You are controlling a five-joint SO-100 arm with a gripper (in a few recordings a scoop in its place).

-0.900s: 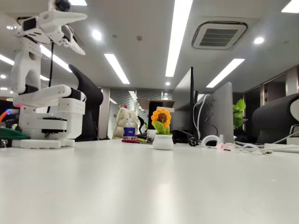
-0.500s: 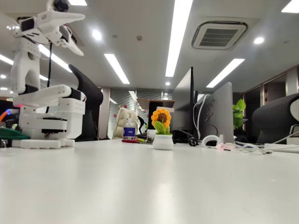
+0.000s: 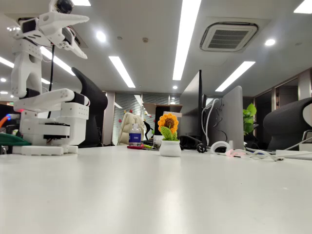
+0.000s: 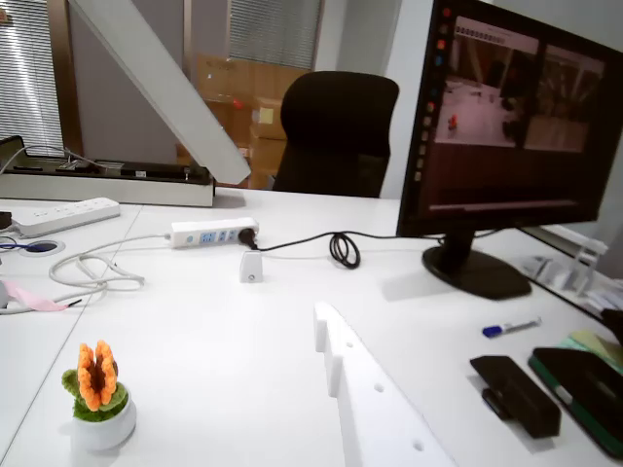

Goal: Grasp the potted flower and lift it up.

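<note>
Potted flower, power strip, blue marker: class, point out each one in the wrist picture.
potted flower (image 4: 97, 394), wrist view, on the orange petals.
power strip (image 4: 212, 233), wrist view, on its white body.
blue marker (image 4: 510, 327), wrist view, mid-barrel.

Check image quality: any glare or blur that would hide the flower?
Fixed view: ceiling strip lights blow out, yet the small crocheted sunflower in its white pot stays sharp. Wrist view: even light, slightly soft; sunflower legible at lower left.
</note>
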